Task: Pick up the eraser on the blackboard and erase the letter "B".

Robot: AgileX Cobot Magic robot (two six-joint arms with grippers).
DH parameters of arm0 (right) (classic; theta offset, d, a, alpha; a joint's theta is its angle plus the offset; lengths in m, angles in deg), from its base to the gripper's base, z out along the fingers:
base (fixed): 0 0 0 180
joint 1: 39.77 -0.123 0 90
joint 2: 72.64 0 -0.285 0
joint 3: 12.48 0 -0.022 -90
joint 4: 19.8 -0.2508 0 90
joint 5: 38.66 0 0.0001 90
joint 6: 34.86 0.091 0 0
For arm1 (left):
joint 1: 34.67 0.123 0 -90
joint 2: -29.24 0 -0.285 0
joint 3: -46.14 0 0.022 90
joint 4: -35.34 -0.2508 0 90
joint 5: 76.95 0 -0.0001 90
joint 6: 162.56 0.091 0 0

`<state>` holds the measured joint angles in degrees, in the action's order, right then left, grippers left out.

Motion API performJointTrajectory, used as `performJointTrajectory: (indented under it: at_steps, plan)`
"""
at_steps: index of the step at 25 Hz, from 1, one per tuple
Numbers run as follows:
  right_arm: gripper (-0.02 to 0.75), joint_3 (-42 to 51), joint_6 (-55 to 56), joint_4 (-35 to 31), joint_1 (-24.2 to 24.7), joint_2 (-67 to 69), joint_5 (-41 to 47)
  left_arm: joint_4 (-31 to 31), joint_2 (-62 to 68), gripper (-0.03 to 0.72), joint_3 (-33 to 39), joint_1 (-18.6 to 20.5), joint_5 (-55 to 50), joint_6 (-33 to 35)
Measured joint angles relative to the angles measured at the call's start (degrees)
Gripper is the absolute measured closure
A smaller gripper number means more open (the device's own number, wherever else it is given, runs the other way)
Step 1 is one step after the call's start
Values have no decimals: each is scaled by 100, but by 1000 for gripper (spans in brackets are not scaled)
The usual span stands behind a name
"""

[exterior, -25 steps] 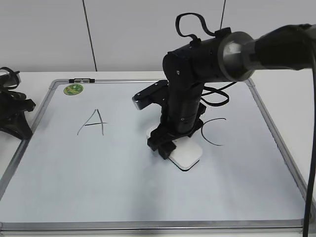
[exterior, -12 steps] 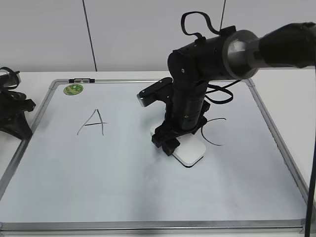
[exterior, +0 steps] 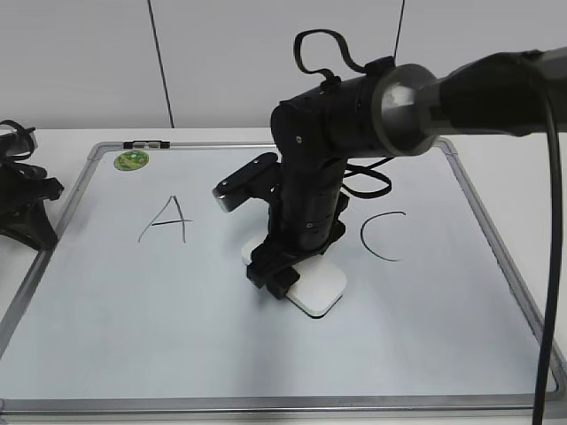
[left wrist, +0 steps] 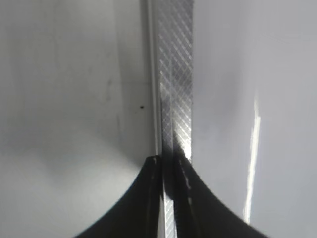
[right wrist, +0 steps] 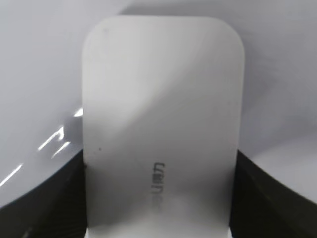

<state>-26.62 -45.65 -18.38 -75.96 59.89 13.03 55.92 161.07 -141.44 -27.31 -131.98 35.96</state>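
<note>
The blackboard (exterior: 177, 310) is a white board in a grey frame lying flat on the table. My right gripper (exterior: 285, 268) is shut on the white eraser (exterior: 317, 289), which lies flat on the middle of the board. In the right wrist view the eraser (right wrist: 161, 114) fills the space between my dark fingers (right wrist: 47, 203), grey lettering up. The black "A" (exterior: 166, 220) is to its left and the "C" (exterior: 383, 235) to its right. No "B" shows; the arm and eraser cover that spot. My left gripper (left wrist: 168, 163) is shut, empty, over the board's frame (left wrist: 176, 74).
A small round green magnet (exterior: 131, 160) sits at the board's far left corner. The left arm (exterior: 22, 199) rests off the board's left edge. The right arm's dark body (exterior: 337, 124) stands over the board's centre, cable looped above.
My right gripper has slid the eraser leftward across the middle of the board, after a slight shift right. The left arm has not moved.
</note>
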Motion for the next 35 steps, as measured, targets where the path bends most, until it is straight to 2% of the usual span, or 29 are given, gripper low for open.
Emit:
performJointTrajectory:
  at_steps: [10,15,19,23,30,31,32,33,35]
  plan:
    - [209,0,-66,-101,-720,0,84,0,0,656,0,0,0,0]
    - [209,-80,-87,-141,-860,12,257,0,0,656,0,0,0,0]
    - [209,-955,-112,-141,-872,35,1036,0,0,656,0,0,0,0]
    - [209,-1575,-112,26,-848,-91,1339,0,0,656,0,0,0,0]
    - [209,-1900,-115,48,-255,-411,1738,0,4,656,0,0,0,0]
    - [209,-1900,-100,48,43,-462,1779,0,4,656,0,0,0,0]
    - [209,-1900,-78,48,43,-462,1805,0,4,656,0,0,0,0]
    - [209,-1900,-40,48,358,-529,1840,0,4,656,0,0,0,0]
    - [209,-1900,18,48,644,-608,1853,0,4,656,0,0,0,0]
